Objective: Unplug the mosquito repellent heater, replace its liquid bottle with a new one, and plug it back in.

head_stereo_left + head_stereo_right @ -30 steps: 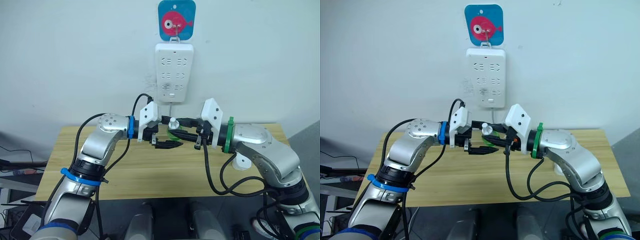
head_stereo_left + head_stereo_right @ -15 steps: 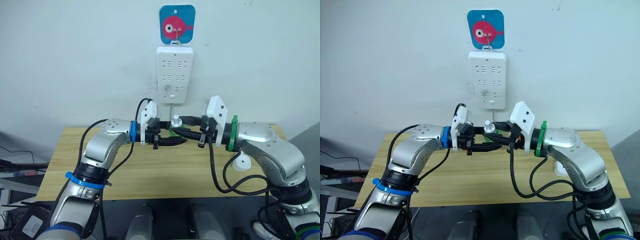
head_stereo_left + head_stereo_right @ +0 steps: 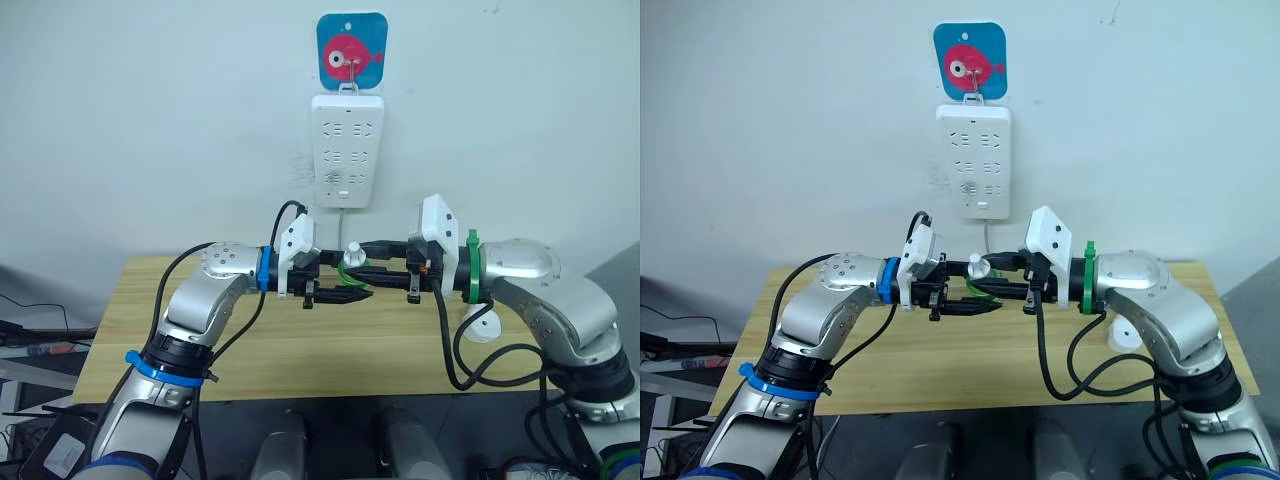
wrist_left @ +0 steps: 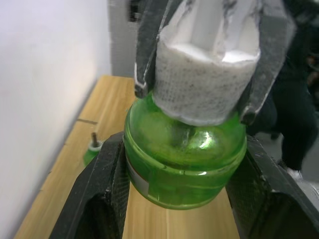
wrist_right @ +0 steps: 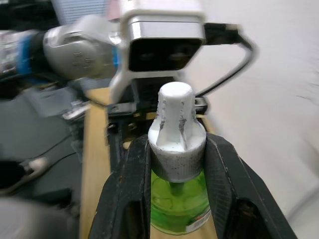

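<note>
Green liquid bottle (image 4: 185, 154) with white cap (image 5: 175, 137), upright, above the table, between both tools.

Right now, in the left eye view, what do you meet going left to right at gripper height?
Left gripper → green bottle with white cap → right gripper → white heater on the table.

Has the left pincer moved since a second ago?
Yes. The left pincer has closed in toward the green bottle below the power strip.
</note>
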